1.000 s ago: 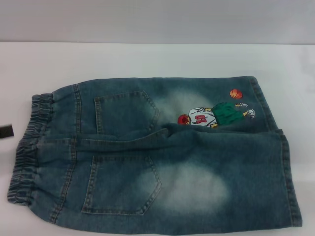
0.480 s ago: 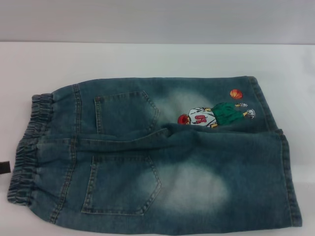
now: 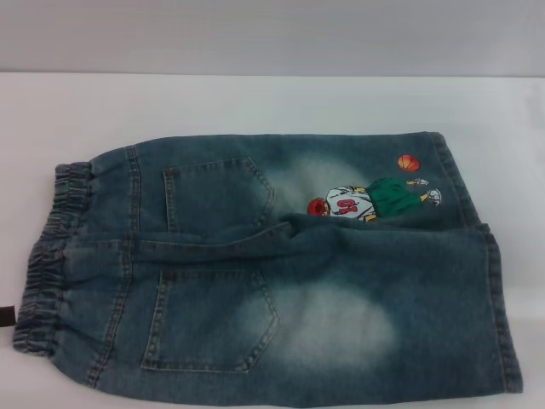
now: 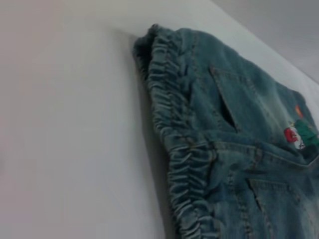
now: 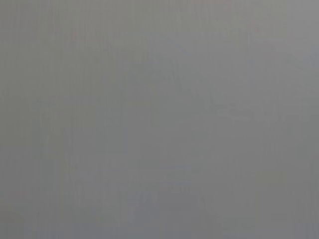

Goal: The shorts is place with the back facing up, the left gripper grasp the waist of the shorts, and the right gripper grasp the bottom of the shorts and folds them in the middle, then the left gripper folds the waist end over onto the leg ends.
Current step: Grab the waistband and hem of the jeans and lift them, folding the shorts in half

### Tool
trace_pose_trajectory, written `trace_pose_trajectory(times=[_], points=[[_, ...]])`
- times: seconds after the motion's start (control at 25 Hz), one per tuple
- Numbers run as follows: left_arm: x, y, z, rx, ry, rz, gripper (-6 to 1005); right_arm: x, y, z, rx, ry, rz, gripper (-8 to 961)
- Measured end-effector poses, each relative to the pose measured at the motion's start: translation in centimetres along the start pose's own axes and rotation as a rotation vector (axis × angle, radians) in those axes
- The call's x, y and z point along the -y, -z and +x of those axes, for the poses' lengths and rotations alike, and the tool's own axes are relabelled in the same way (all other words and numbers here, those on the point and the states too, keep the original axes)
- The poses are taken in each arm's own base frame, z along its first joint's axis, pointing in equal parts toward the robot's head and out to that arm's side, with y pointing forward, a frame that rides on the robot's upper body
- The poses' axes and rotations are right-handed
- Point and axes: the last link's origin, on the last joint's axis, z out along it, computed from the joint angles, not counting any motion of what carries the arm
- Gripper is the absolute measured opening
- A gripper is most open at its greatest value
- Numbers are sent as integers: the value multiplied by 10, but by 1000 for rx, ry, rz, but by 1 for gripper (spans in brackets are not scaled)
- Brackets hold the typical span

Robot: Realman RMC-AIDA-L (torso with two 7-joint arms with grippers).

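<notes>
The shorts [image 3: 281, 273] lie flat on the white table, back up, with two back pockets showing and the embroidered basketball player [image 3: 375, 198] near the far leg. The waist of the shorts [image 3: 51, 256] is the gathered band at the left, and the leg ends [image 3: 498, 298] lie at the right. Only a small dark piece of my left gripper [image 3: 5, 317] shows at the left edge, just beside the near end of the waistband. The left wrist view looks along the waist [image 4: 174, 144] from close by. My right gripper is out of view; its wrist view shows plain grey.
The white table [image 3: 255, 102] runs back to a grey wall behind it. Bare tabletop lies beyond the shorts and to their left [image 4: 75, 124]. The near hem of the shorts reaches the bottom of the head view.
The dark tip of my left gripper at the left edge has slid toward the near end of the waistband. The shorts have not moved.
</notes>
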Motion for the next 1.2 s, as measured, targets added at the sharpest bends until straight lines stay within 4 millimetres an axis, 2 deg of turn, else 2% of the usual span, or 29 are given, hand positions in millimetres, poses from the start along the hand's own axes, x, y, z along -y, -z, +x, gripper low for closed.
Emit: trace_pose_trajectory(times=[0.76, 1.2], points=[[2, -4, -7, 20, 5, 11, 732, 2, 3, 1, -4, 2, 2, 558], [0, -12, 2, 13, -9, 13, 730, 0, 4, 2, -7, 4, -4, 558]])
